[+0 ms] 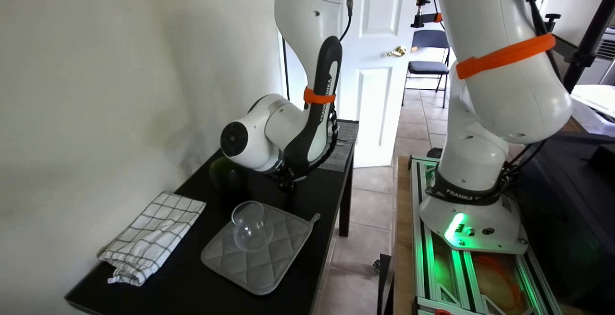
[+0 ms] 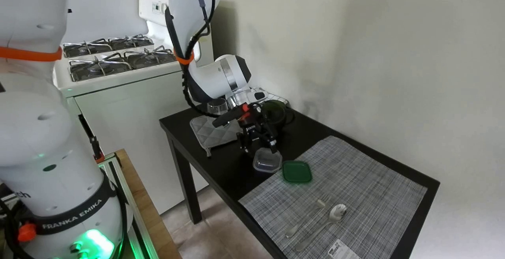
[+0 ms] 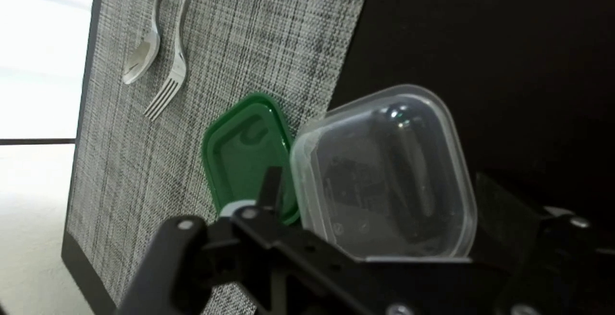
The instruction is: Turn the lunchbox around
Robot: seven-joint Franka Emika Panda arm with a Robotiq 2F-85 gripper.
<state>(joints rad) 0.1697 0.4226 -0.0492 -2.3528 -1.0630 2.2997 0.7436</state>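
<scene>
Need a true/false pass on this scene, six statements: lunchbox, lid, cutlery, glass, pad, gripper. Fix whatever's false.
1. The clear lunchbox is open, with the green lid beside it. True.
2. The lid lies inside the lunchbox. False; it lies on the woven placemat.
3. The spoon and fork both lie on the placemat. True.
4. A clear glass rests on the quilted gray pad. True.
5. The pad lies on the placemat. False; it lies on the black table.
6. The lid is being held. False; the gripper is open, its fingers apart.
</scene>
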